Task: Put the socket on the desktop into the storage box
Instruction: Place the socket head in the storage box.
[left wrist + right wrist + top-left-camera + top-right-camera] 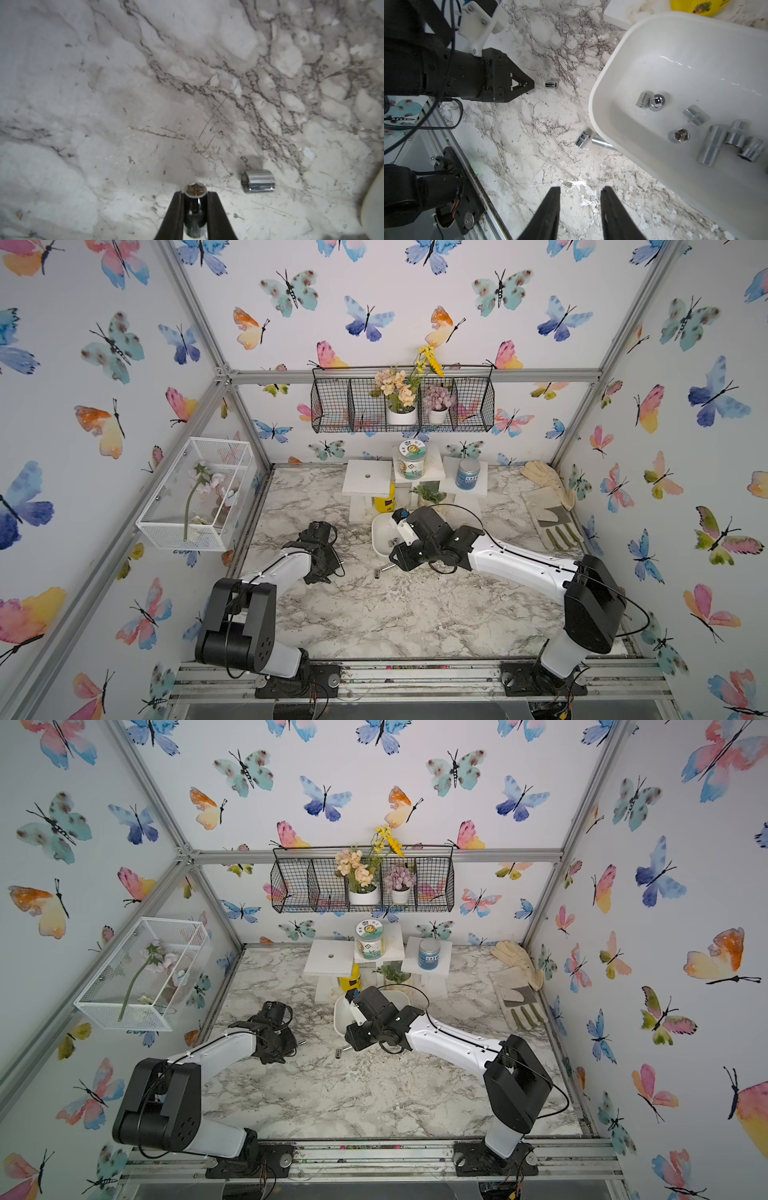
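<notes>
Looking down in both top views, we see the storage box [380, 539] [341, 1017] on the desk [395, 614], partly under the right arm [519, 564]. Our left wrist view shows the left hand [196, 193] clamped on a socket [195, 218], with a loose socket [257, 180] on the desk nearby. Our right wrist view shows the right hand [581, 189] parted and empty, and several sockets [681, 136] inside the box.

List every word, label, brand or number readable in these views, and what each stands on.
No text reads clearly anywhere.
Clear jar with cartoon lid: paper label, too small to read.
Blue round tin with silver lid: white label band, blurred.
Yellow plastic bottle: dark sticker, blurred.
</notes>
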